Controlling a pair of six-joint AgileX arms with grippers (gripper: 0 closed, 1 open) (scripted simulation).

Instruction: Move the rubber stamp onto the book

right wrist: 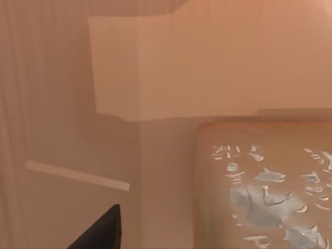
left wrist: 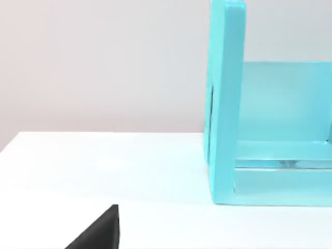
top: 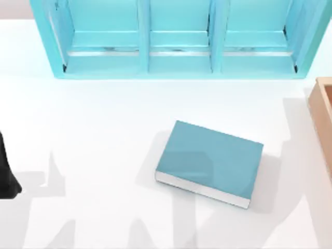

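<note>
Top view. One book, teal cover, white page edges, is recorded lying flat on the white desk, a little right of centre and turned slightly askew; nothing rests on it. One light-blue shelf unit is set along the far edge, three compartments being visible, all apparently bare. The corner of an orange-brown box is entered at the right edge; its contents cannot be made out from here. A dark part of the left arm is noted at the left edge, well apart from the book. The rubber stamp cannot be placed from this view.

Left wrist view. The end wall of the shelf unit and one bare compartment are shown. A black wedge of the left gripper is logged at the lower edge; whether the jaws are spread or pressed together cannot be told.

Right wrist view. Orange-brown box walls are seen at close range, with a pale, blue-flecked object inside, unidentified. A dark tip of the right gripper is noted; jaw state cannot be told.

Risks, as judged: with the stamp unlocated, the wrong item may be seized; so near the box walls, these may be struck by the right gripper; a careless release may tip the stamp off the book.
</note>
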